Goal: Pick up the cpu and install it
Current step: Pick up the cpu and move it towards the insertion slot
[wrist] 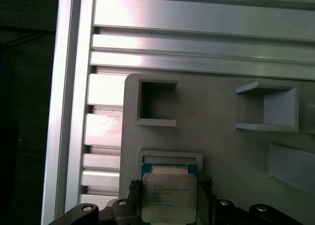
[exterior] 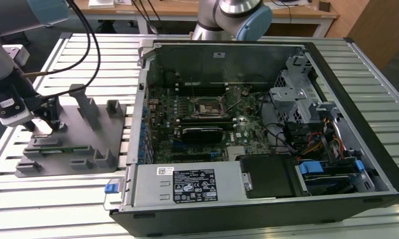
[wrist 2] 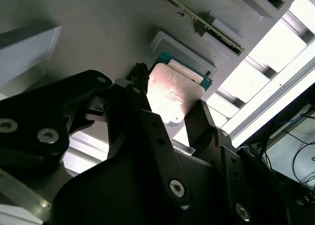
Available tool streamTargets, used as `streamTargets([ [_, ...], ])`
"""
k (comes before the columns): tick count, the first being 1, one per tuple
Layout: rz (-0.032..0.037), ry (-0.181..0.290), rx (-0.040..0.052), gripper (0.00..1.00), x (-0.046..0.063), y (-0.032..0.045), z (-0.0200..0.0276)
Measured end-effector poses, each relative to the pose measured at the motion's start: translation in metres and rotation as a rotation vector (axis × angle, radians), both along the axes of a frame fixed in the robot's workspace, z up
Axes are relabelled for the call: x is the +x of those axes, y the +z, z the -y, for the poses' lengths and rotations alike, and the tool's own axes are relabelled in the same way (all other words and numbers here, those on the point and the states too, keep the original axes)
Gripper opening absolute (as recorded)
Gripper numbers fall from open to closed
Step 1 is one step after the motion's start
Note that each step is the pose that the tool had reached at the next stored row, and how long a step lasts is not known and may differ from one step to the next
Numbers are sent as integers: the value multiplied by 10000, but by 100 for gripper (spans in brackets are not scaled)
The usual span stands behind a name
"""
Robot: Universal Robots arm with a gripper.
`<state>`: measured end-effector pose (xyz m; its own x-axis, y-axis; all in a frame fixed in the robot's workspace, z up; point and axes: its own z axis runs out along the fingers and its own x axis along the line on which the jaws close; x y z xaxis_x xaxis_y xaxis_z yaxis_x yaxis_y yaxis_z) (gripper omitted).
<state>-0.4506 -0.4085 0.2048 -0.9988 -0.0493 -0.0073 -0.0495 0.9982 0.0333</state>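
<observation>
At grey fixture [exterior: 69, 138], tool [wrist 2: 170, 103] seemingly gripping cpu [wrist: 169, 195]

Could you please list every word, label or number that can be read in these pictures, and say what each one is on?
No text can be quoted reliably.
On the cpu, in the first wrist view: several printed lines on its metal top, too small to read.
On the black label on the power supply, in the exterior view: print too small to read.
On the white sticker beside that label: too small to read.

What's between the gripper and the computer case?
The gray fixture plate with its upright posts, seen in the exterior view; the gripper hangs over that plate.
</observation>
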Motion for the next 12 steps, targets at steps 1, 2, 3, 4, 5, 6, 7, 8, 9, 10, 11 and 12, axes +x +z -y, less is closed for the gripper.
streamTargets([
  [1,1,0,1,54,0,11,0],
  [2,1,0,1,54,0,22,0],
  [3,1,0,1,54,0,39,0],
  [4,2,0,1,54,0,51,0],
  [5,0,1,0,54,-2,62,0],
  [6,2,1,0,54,-4,70,0],
  [7,4,1,1,54,-3,73,0],
  [8,0,2,-1,54,-5,83,0],
  [9,1,1,-1,54,-6,93,0],
  [10,1,1,0,54,-6,105,-1],
  [11,1,1,-1,54,-6,117,-1],
  [12,1,1,-1,54,-6,128,-1],
])
